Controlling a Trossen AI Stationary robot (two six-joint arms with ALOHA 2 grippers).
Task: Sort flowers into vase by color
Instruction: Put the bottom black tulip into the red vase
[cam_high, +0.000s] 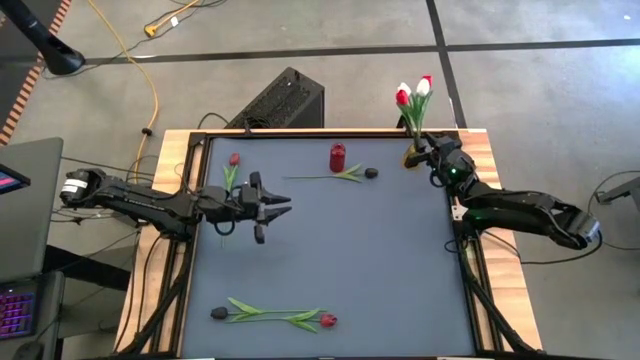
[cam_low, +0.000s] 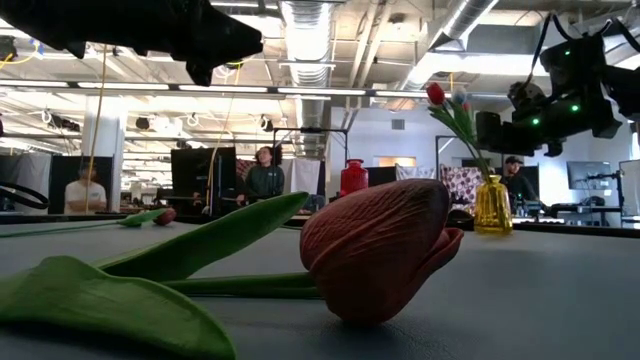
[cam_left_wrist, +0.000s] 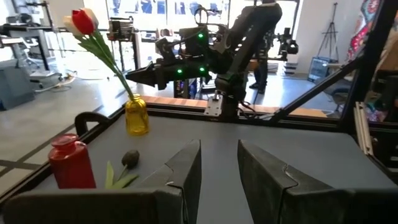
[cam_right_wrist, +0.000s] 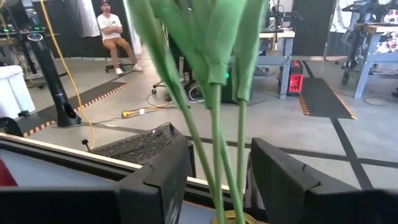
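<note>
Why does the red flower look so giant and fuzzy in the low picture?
In the low view the red tulip lies right beside the camera, so it fills the picture and its leaf blurs; the yellow vase farther off looks sharper. In the right wrist view the green stems are close and soft too.

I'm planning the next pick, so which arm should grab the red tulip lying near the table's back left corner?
Left. The left gripper hovers open just beside that red tulip, while the right gripper is across the table at the yellow vase, around the stems.
</note>
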